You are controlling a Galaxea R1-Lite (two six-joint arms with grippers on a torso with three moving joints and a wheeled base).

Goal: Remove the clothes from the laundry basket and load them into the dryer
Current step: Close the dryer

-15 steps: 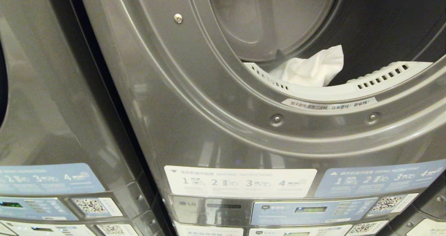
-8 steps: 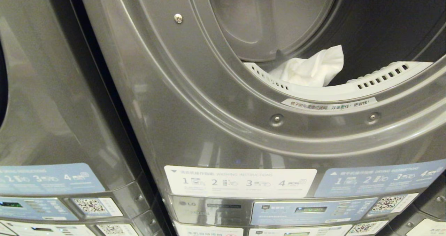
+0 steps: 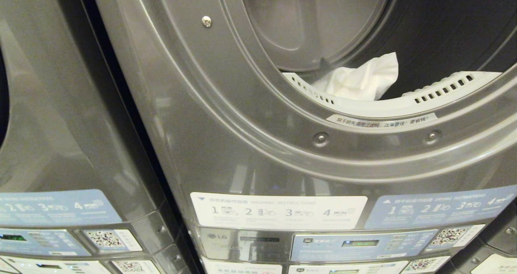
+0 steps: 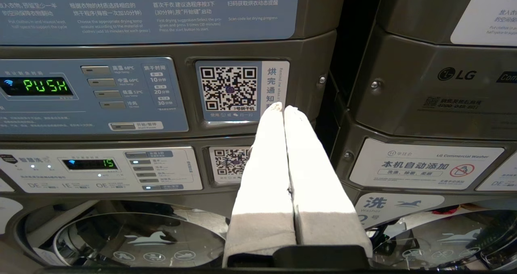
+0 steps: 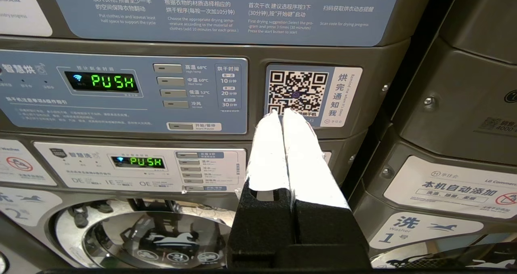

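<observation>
Your head camera is close on the grey metal front-loading dryer (image 3: 250, 116), drum open. One crumpled white cloth (image 3: 361, 82) lies inside at the near lip of the drum, just behind the pale slotted lint-filter rim (image 3: 440, 91). Neither arm shows there. Left gripper (image 4: 281, 109): white-wrapped fingers pressed together, nothing between them, pointing at a QR-code sticker (image 4: 229, 89) on the control panel. Right gripper (image 5: 282, 115): same, closed and empty, near another QR sticker (image 5: 298, 93) (green display (image 5: 112, 81) reads PUSH).
</observation>
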